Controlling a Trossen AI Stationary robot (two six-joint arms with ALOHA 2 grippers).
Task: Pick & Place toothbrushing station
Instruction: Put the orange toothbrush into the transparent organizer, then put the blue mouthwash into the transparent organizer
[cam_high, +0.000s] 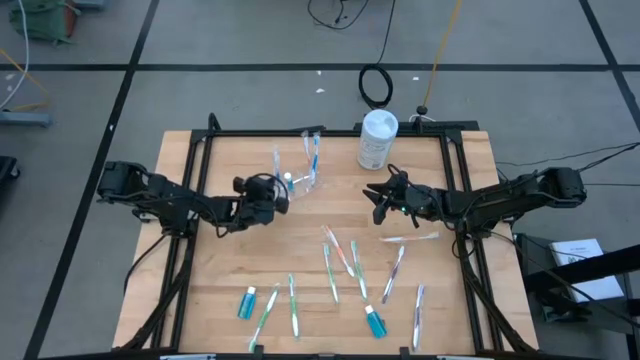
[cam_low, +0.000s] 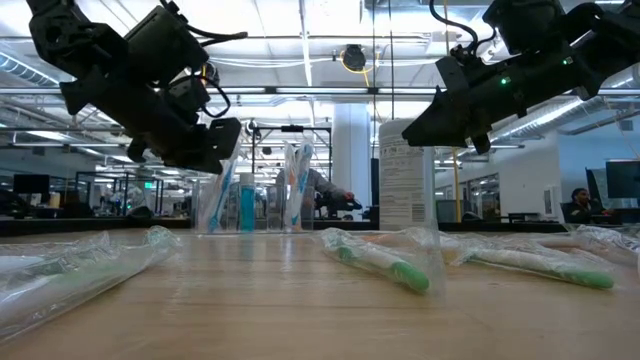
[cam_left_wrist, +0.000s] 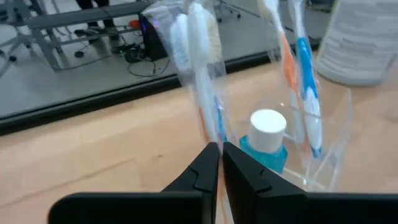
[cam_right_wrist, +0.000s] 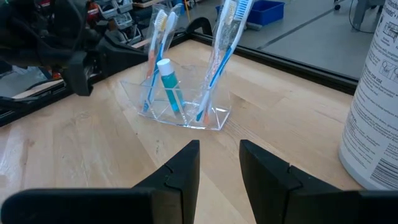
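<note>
A clear plastic cup stands on the table at the far middle. It holds upright wrapped toothbrushes and a blue tube with a white cap. My left gripper is at the cup's left side, nearly shut with nothing between its fingers. My right gripper hovers open to the cup's right with nothing between its fingers. Several loose wrapped toothbrushes and two blue tubes lie flat on the near half of the table. My left gripper holds nothing; a wrapped toothbrush stands in the cup just beyond its two fingertips. The fingers come from the table's left, nearly level. The brush stands almost upright, head up, beside the blue tube. The fingers hide its lower end.
A tall white canister stands at the far edge, right of the cup and behind my right gripper. A black frame runs along the table's edges. Bare wood lies between the two grippers.
</note>
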